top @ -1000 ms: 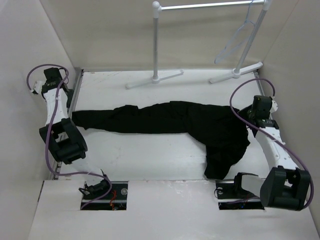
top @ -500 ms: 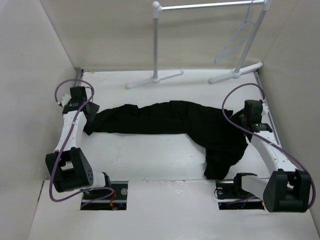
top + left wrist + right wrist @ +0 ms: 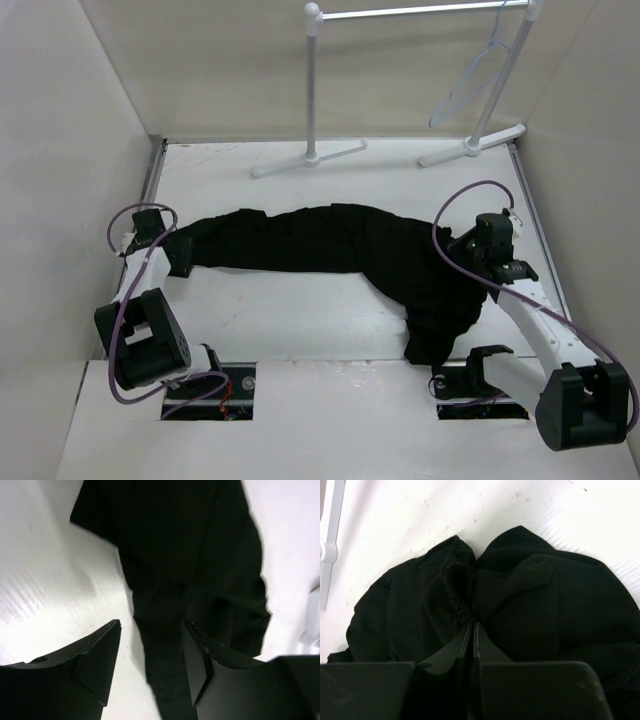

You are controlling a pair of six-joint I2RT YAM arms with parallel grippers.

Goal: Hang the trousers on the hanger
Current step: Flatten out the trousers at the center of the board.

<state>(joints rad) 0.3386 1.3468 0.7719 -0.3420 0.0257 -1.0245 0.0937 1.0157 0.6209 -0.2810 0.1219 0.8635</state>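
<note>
The black trousers (image 3: 340, 240) lie stretched across the table, legs to the left and waist bunched at the right. My left gripper (image 3: 183, 258) stands open at the leg end. In the left wrist view its jaws (image 3: 152, 630) straddle the dark cloth (image 3: 175, 555) without pinching it. My right gripper (image 3: 462, 252) is shut on the trousers. The right wrist view shows it (image 3: 471, 624) clamping a gathered ridge of the waist fabric (image 3: 545, 605). The pale hanger (image 3: 478, 75) hangs from the rack's bar at the back right, far from both grippers.
A white rack (image 3: 312, 90) stands at the back, its T-shaped feet (image 3: 308, 158) on the table behind the trousers. One foot (image 3: 330, 545) shows at the left edge of the right wrist view. Walls close in on both sides.
The left gripper came in from the far left toward the near side and opened, letting go of the leg end, which shifted right. The right gripper drew the waist slightly left and nearer.
</note>
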